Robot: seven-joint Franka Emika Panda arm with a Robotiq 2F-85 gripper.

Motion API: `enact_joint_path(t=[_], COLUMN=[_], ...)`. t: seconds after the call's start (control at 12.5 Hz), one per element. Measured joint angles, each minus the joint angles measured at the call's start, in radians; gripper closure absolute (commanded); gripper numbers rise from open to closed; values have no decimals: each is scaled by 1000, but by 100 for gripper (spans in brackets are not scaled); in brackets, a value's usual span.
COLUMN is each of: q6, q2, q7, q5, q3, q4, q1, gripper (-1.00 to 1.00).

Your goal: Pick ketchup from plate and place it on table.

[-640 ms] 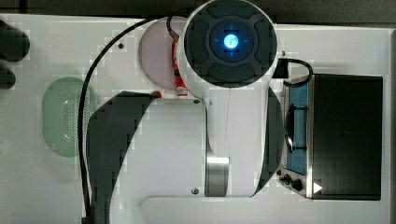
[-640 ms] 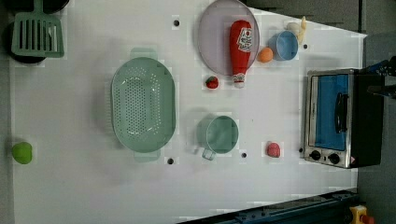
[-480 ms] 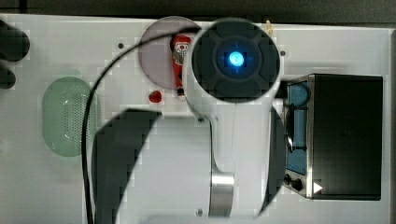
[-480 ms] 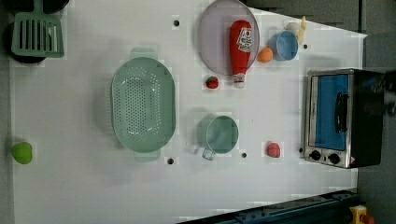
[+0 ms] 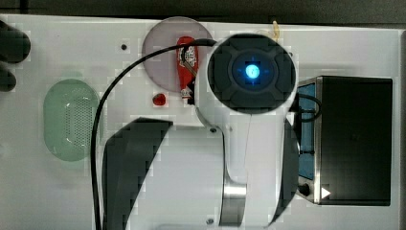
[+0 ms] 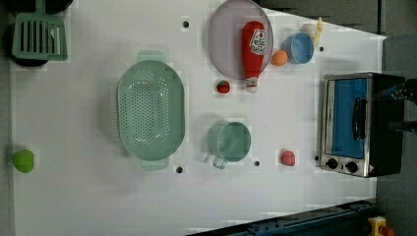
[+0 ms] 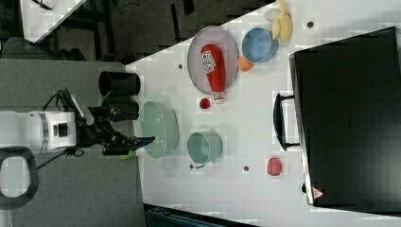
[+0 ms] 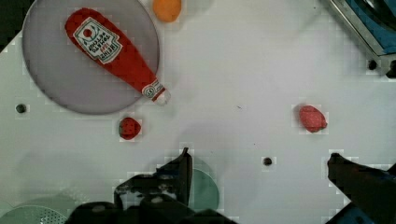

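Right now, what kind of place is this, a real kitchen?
Probably a robot lab's pretend kitchen: a white table with screw holes holds a toy ketchup on a plate, a small toaster oven and a green basket.

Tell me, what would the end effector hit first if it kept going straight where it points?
Probably the bare table, by a small screw hole beside the green cup, though depth is unclear.

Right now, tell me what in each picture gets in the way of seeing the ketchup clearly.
Top view: the arm's round head and a black cable cover part of the ketchup and plate. Left view: unobstructed, soft even light, faint shadows. Right view: clear but small, seen from the side. Wrist view: clear, with the gripper dark along the edge.
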Motion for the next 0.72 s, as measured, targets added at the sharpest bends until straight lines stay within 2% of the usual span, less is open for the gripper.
enact_joint_path(t=[0.4, 0.72], q6=[145, 248], q2=[178, 348], q7=[-35, -223], q5=[-6, -4], q3=[36, 52], q4=[3, -5], q1=[15, 38], gripper=[-100, -100])
